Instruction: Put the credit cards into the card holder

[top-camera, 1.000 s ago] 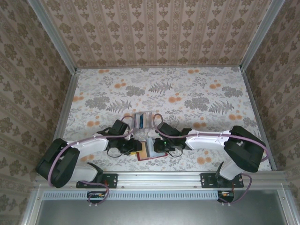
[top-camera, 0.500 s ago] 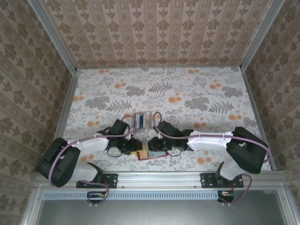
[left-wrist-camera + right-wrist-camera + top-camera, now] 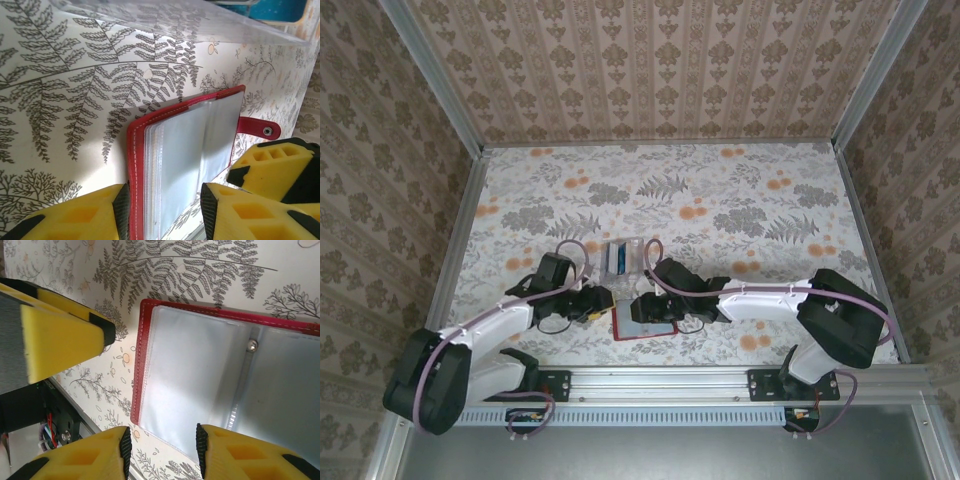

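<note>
The card holder (image 3: 647,328) lies open on the table near the front edge, red cover down, pale clear pockets up (image 3: 190,150) (image 3: 195,375). My left gripper (image 3: 604,299) (image 3: 165,215) is open at its left edge, and the cover's rim and pocket pages lie between the jaws. Just right of it, my right gripper (image 3: 642,303) (image 3: 162,450) is open over a clear pocket with nothing held. Blue credit cards (image 3: 618,258) (image 3: 277,7) sit in a clear tray (image 3: 625,256) just behind the holder.
The clear tray's wall (image 3: 200,22) stands close beyond the holder. Each wrist view also shows the other gripper's yellow finger close by, the left's (image 3: 60,340) and the right's (image 3: 280,165). The metal front rail (image 3: 660,378) runs right in front of the holder. Patterned walls enclose the table.
Both grippers have opened wider. The left arm has drawn back to the left. The card that stood between the grippers earlier is gone from there, and the holder now lies flat and open.
</note>
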